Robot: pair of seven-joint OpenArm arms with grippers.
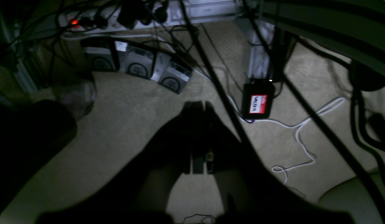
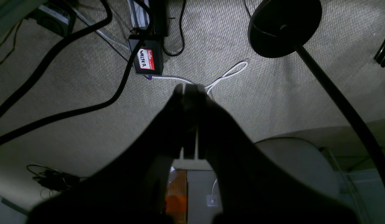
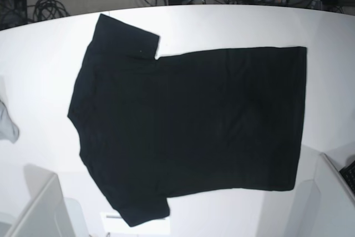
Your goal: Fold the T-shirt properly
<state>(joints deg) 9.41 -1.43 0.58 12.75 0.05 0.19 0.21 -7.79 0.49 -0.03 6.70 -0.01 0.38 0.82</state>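
Observation:
The T-shirt lies spread flat on the white table in the base view, plain black side up. Its collar end and sleeves point left and its hem is on the right. No gripper touches it. My left gripper appears at the far table edge in the base view and in the left wrist view, shut and empty, hanging over the carpeted floor. My right gripper appears at the far table edge in the base view and in the right wrist view, also shut with nothing in it, above the carpet.
A small grey cloth scrap lies at the table's left edge. Pale arm parts rise at both front corners. On the floor are cables, a power strip, a labelled black box and a round black stand base.

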